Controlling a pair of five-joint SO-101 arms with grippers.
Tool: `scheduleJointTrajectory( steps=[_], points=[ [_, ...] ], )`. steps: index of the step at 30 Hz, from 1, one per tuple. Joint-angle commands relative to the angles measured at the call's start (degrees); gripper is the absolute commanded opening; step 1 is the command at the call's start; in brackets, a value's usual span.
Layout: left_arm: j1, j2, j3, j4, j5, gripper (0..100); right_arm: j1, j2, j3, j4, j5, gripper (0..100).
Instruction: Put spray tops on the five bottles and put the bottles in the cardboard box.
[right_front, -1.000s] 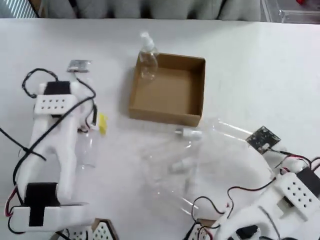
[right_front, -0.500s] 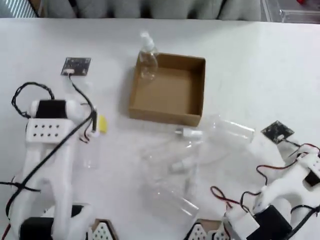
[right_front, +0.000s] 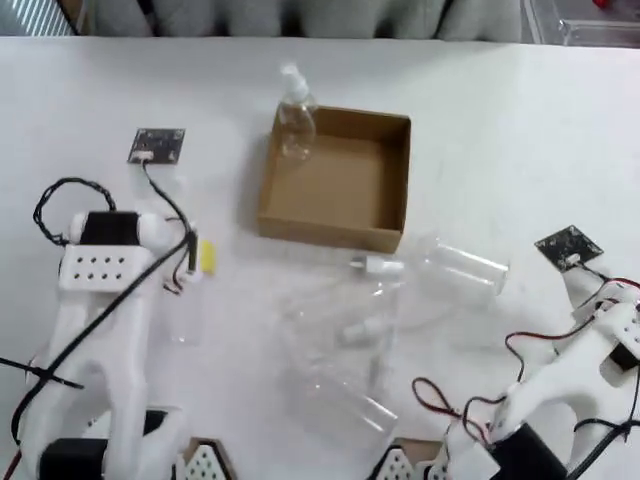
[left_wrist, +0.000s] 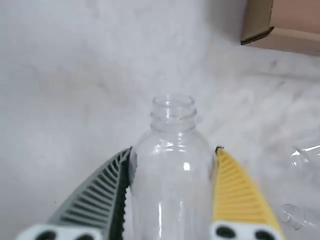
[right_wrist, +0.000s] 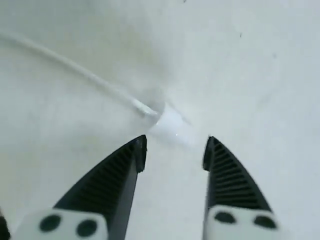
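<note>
I am holding an uncapped bottle (left_wrist: 172, 170) in the left hand (left_wrist: 172, 150), which is clenching its shoulder from both sides. That puts it out to the left of the cardboard box (right_front: 330, 228) and a little nearer to me than the box's front wall. The bare neck is pointing away from the wrist, so I judge it is waiting for a top. One capped bottle (right_front: 296, 120) is standing at the box's far left corner, and I cannot tell whether it is inside the rim or just outside. More loose bottles (right_front: 462, 264) are lying on the table (right_front: 520, 130) in front of the box. Well off the box's front right corner, the right hand (right_wrist: 175, 142) is hanging released over a spray top (right_wrist: 170, 124). The top is lying just ahead of the fingertips, its head nearest and its thin tube running away at a slant, so I am thinking this arm takes it.
</note>
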Motion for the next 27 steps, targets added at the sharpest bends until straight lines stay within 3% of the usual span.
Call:
scheduleJointTrajectory(
  steps=[1,5,11,15,20,27],
  points=[
    [-2.7,-2.7,-0.4,-2.5,0.5,2,3.2,-5.1,-2.5,4.6,-2.3,3.3],
    [-5.5,-2.4,-0.4,-4.5,0.5,2,10.8,-6.5,-2.5,4.4,-6.3,1.5],
    [-5.4,-2.8,2.0,-6.5,0.5,2,18.6,-6.5,0.7,0.7,-6.3,1.5],
    [-5.7,-2.8,2.3,-6.5,0.5,2,17.7,-6.4,6.4,-8.0,-7.0,1.5],
    [-5.8,-2.8,2.4,-6.2,0.5,2,16.0,-4.2,9.5,-17.3,-19.7,1.5],
    [-5.8,-2.8,2.5,-6.1,0.5,2,14.6,12.2,-0.2,-15.0,-21.7,1.5]
  ],
)
